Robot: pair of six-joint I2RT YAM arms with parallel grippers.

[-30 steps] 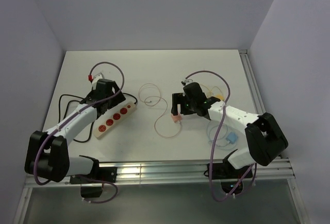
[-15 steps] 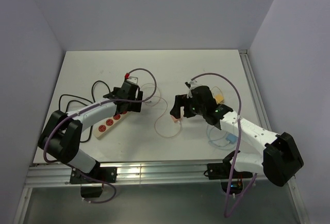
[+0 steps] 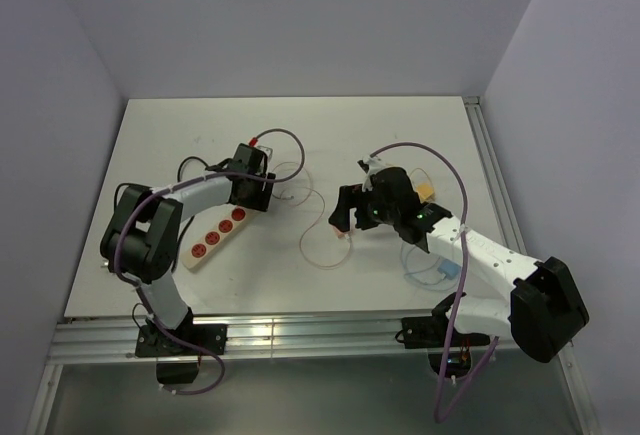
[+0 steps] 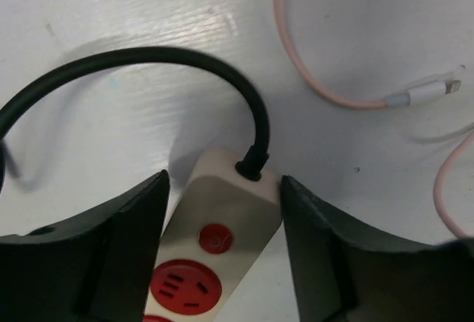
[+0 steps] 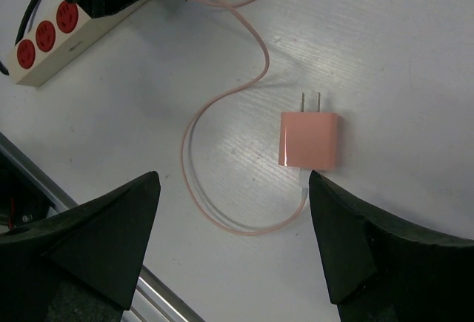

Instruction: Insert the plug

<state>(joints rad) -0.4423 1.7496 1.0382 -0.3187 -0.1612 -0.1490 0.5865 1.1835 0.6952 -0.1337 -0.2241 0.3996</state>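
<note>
Currently one pink plug lies flat on the table, right of middle, directly under the right gripper, whose jaws are spread wide and hold nothing. The plug's long axis runs roughly left to right, and its two prongs point left, toward the strip. A single pink cable leaves the plug's right end and loops over the table. The one strip lies on the left, slanting from near-left to far-right, with four red sockets and one small red button at its far end. The left gripper is parted and straddles that far end, where the black cord enters; one finger looks to be against the strip's edge, the other just beside it.
</note>
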